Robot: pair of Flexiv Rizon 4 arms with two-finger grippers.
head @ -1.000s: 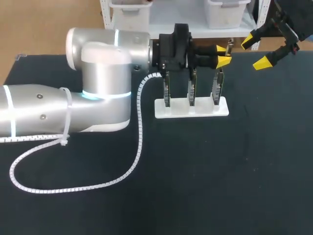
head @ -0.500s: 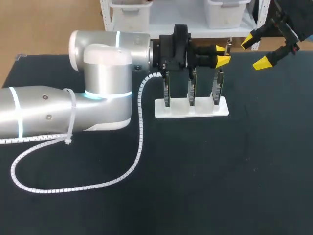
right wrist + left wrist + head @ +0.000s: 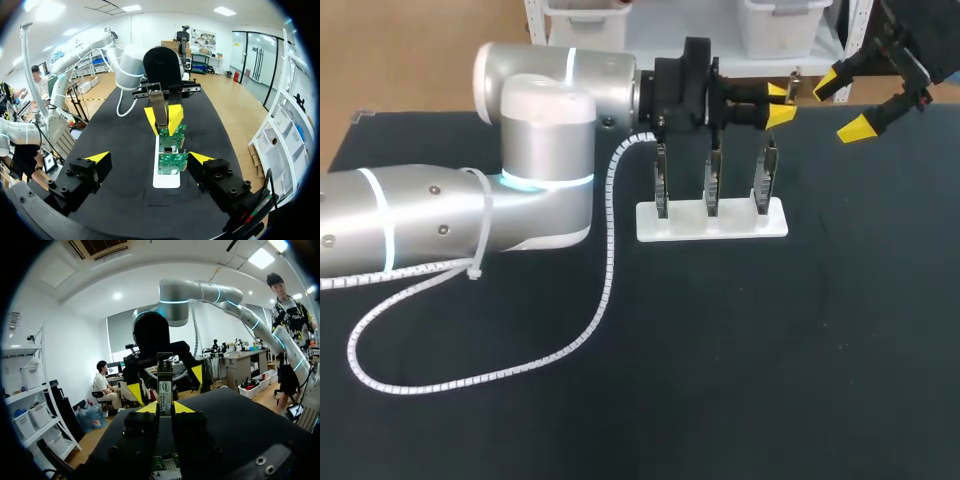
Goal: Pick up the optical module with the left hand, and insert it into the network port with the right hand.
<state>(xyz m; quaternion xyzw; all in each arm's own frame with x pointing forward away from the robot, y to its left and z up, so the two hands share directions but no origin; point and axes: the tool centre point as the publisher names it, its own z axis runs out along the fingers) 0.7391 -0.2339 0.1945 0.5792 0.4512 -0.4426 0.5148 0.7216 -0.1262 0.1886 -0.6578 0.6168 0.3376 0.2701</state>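
Optical module (image 3: 793,82) still high, at table (image 3: 770,350) edge

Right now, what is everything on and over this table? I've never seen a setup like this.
Table: one, black, under everything.
Base: one, white, flat on the table's far middle.
Circuit boards: three, green, upright in a row on the base.
Optical module: one, silvery with a label, between the left pincer's fingers.
Cable: one, white spiral, looped from the left arm across the table.
Left arm: one, silver, coming in from the left.
Left pincer: one, black with yellow tips, shut on the module, over the boards.
Right pincer: one, black with yellow tips, open and empty, at the table's far right.
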